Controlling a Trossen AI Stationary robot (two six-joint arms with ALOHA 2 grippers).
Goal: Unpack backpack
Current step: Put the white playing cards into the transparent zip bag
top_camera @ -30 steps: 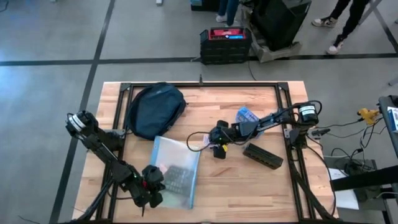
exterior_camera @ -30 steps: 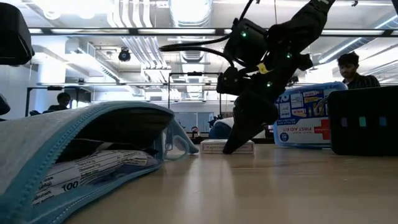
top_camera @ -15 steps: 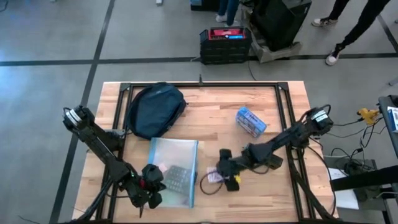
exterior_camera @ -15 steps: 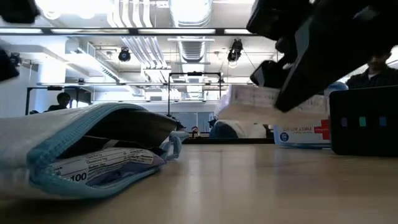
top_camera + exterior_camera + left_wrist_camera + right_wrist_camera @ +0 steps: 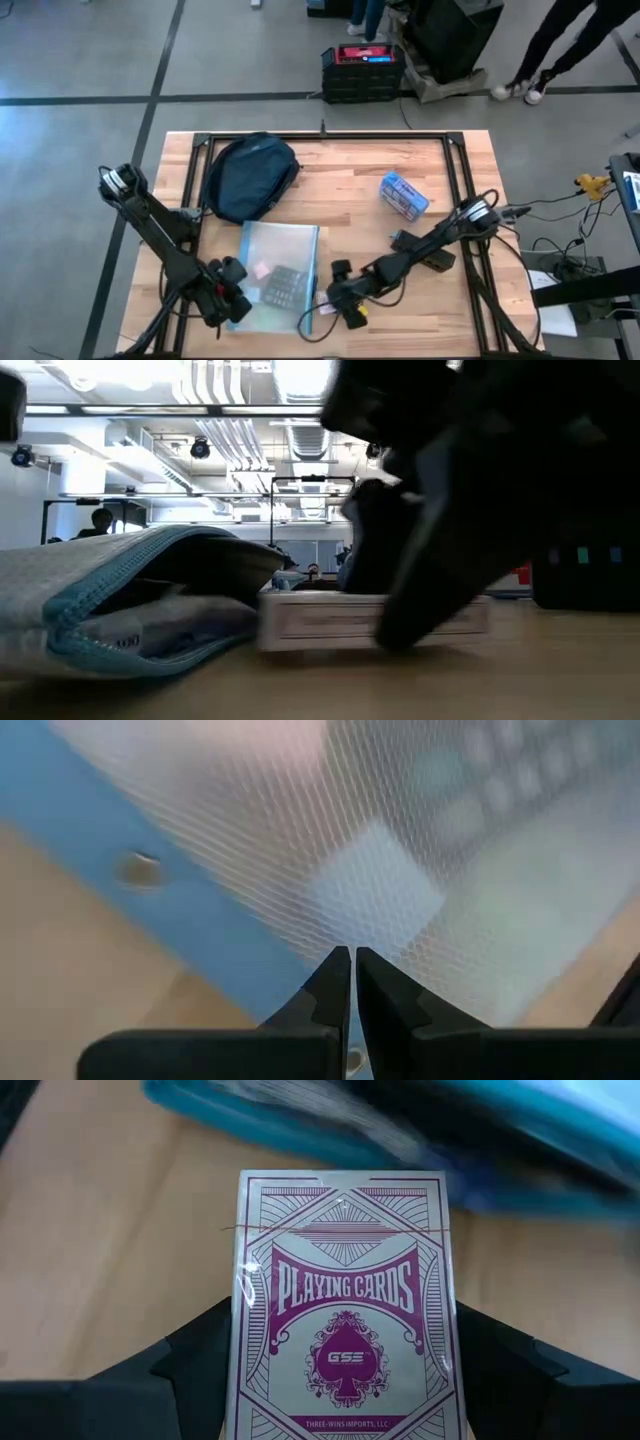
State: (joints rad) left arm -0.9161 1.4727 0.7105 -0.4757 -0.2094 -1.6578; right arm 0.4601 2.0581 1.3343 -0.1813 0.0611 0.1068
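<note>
Backpack (image 5: 250, 176) lies apart; right tool (image 5: 345, 303) grips card pack (image 5: 343, 1305).

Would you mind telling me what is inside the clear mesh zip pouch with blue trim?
Inside the clear mesh zip pouch with blue trim, a dark keypad-like item and a pale packet show through; anything beneath them is hidden.

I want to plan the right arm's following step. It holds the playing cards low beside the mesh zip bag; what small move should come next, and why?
Probably open the right hand and let go. The playing cards box sits between its fingers, and the low view shows it lying flat on the table next to the mesh zip bag, whose edge is just below the left hand.
</note>
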